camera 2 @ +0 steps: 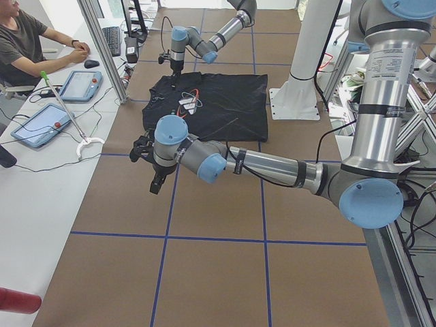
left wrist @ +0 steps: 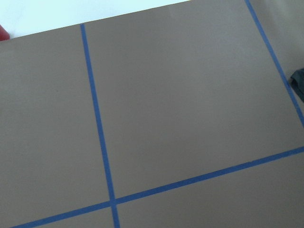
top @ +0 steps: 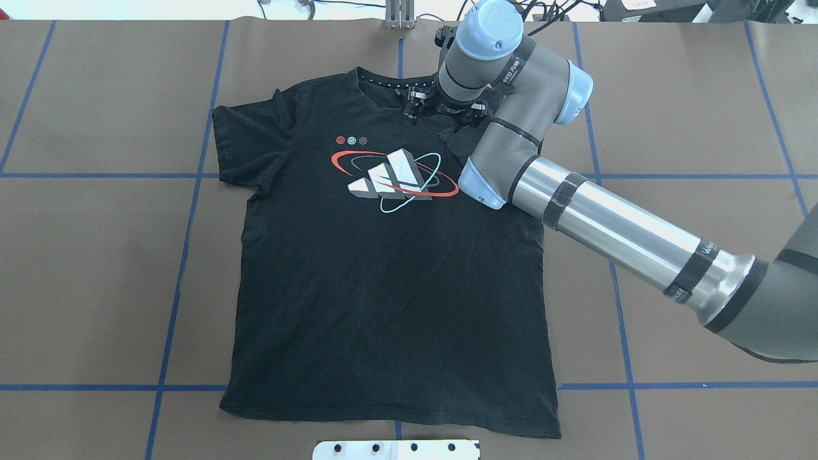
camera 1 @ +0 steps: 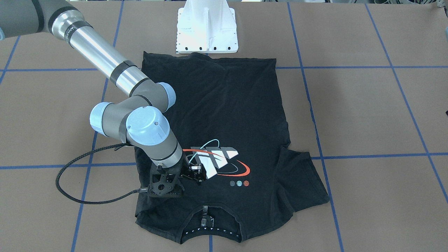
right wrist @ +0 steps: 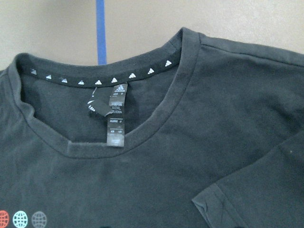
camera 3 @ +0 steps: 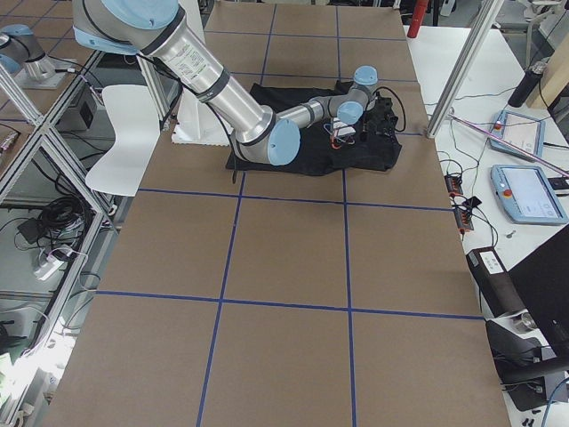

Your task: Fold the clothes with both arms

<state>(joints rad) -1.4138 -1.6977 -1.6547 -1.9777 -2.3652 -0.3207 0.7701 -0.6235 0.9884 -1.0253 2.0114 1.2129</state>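
The black t-shirt lies flat on the brown table, print side up, with the red-and-teal rings on its chest. Its collar and neck label fill the right wrist view. One sleeve is spread out; the other sleeve is folded in over the chest. My right gripper hangs just above the shirt beside the print, near the collar; its jaws are opening. My left gripper hovers over bare table far from the shirt, and it is open.
The white pedestal base stands at the shirt's hem. A black cable loops off the right wrist. Blue tape lines grid the table. A person sits at a side desk with tablets.
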